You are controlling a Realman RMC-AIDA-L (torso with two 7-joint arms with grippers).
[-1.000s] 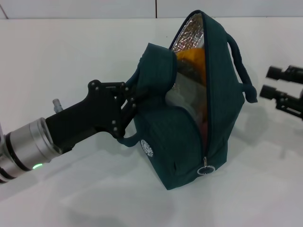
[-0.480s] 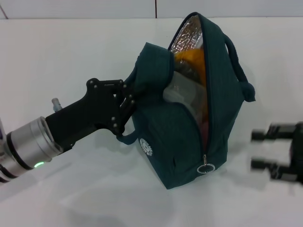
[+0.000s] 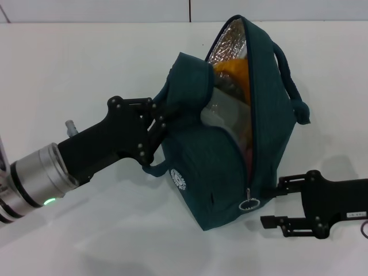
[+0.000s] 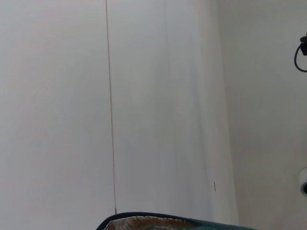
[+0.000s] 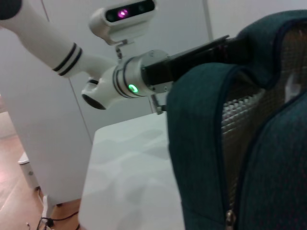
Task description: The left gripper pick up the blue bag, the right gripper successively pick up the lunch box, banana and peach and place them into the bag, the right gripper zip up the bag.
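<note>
The blue bag (image 3: 230,161) stands tilted on the white table, its zip open and its silver lining (image 3: 227,40) showing. A pale lunch box (image 3: 221,112) and orange-yellow fruit (image 3: 237,72) show inside; I cannot tell banana from peach. My left gripper (image 3: 164,118) is shut on the bag's left flap by the handle. My right gripper (image 3: 277,202) is open and low at the bag's front right, its fingertips (image 3: 283,183) just right of the zip pull (image 3: 249,204). The bag (image 5: 216,143) and its zip pull (image 5: 230,218) show in the right half of the right wrist view. The bag's rim (image 4: 163,221) shows in the left wrist view.
The white table (image 3: 86,63) stretches around the bag, with its back edge at a wall. The bag's right handle (image 3: 293,86) sticks out to the right. The left arm (image 5: 144,72) and its wrist camera (image 5: 122,14) show in the right wrist view.
My right gripper has come down from the table's far right to the front, beside the zip pull. The left gripper and bag have barely shifted.
</note>
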